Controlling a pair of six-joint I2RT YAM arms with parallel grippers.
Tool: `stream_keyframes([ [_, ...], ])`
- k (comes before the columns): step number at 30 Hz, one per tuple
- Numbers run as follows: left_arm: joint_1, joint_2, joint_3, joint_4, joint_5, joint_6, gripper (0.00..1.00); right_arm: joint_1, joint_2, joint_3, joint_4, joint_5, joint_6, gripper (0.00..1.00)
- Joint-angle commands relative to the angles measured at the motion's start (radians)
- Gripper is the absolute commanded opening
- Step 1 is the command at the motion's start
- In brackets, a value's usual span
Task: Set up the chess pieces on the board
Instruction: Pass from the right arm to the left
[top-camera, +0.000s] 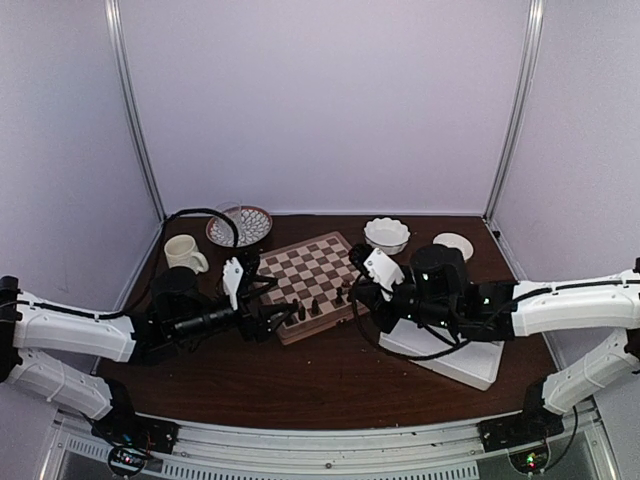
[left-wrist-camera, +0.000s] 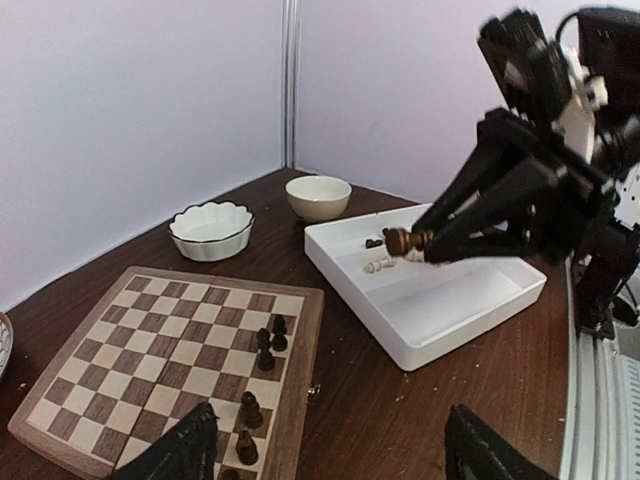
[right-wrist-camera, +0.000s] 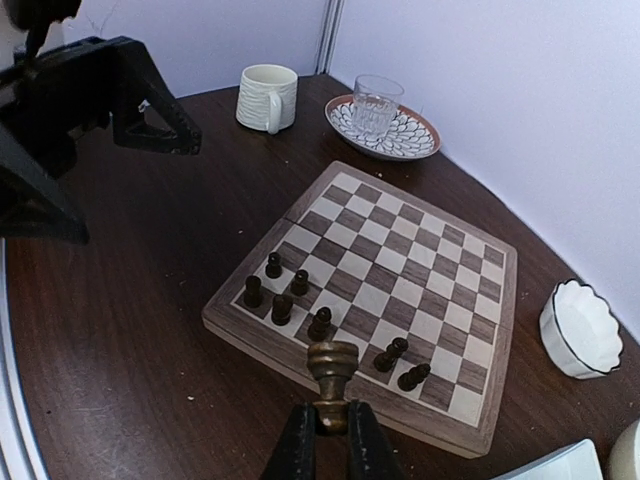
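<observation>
The board (top-camera: 320, 262) lies mid-table, with several dark chess pieces (right-wrist-camera: 282, 300) standing along its near edge (left-wrist-camera: 262, 350). My right gripper (right-wrist-camera: 325, 420) is shut on the top of a dark brown piece (right-wrist-camera: 332, 368), which it holds in the air just off that near edge. The left wrist view shows the same held piece (left-wrist-camera: 400, 241) above the white tray (left-wrist-camera: 470, 300). My left gripper (left-wrist-camera: 330, 460) is open and empty, high over the tabletop beside the board's edge (top-camera: 283, 312). A cream piece (left-wrist-camera: 378, 264) and a dark one (left-wrist-camera: 373, 242) lie in the tray.
A cream mug (top-camera: 183, 252) and a patterned plate holding a glass (top-camera: 238, 225) stand at the back left. A scalloped white bowl (top-camera: 386, 234) and a small dish (top-camera: 453, 245) stand at the back right. The tray (top-camera: 455, 360) lies under the right arm.
</observation>
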Motion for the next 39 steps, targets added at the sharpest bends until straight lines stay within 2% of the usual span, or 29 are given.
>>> stream_keyframes([
  [1, 0.004, 0.015, -0.072, 0.182, -0.042, 0.250, 0.78, -0.052, 0.050, 0.166, -0.311, -0.238, 0.104, 0.00],
  [7, -0.020, 0.128, -0.197, 0.509, 0.088, 0.561, 0.78, -0.063, 0.187, 0.396, -0.523, -0.539, 0.104, 0.00],
  [12, -0.024, 0.189, -0.249, 0.673, 0.152, 0.648, 0.79, -0.065, 0.294, 0.464, -0.508, -0.735, 0.144, 0.00],
  [16, -0.024, 0.173, -0.246, 0.631, 0.175, 0.670, 0.78, -0.067, 0.336, 0.460, -0.479, -0.816, 0.166, 0.00],
  [19, -0.024, 0.154, -0.226, 0.546, 0.222, 0.684, 0.73, -0.067, 0.356, 0.451, -0.458, -0.858, 0.175, 0.00],
  [22, -0.026, 0.151, -0.204, 0.484, 0.264, 0.699, 0.66, -0.067, 0.362, 0.440, -0.429, -0.880, 0.195, 0.00],
  [27, -0.030, 0.157, -0.196, 0.460, 0.296, 0.722, 0.65, -0.067, 0.362, 0.421, -0.381, -0.885, 0.231, 0.00],
  [30, -0.031, 0.151, -0.190, 0.432, 0.299, 0.734, 0.64, -0.067, 0.363, 0.412, -0.367, -0.898, 0.245, 0.00],
  [34, -0.046, 0.137, -0.164, 0.347, 0.287, 0.764, 0.58, -0.067, 0.356, 0.399, -0.334, -0.903, 0.260, 0.00],
  [39, -0.066, 0.138, -0.159, 0.339, 0.258, 0.777, 0.55, -0.067, 0.366, 0.392, -0.309, -0.906, 0.270, 0.00],
])
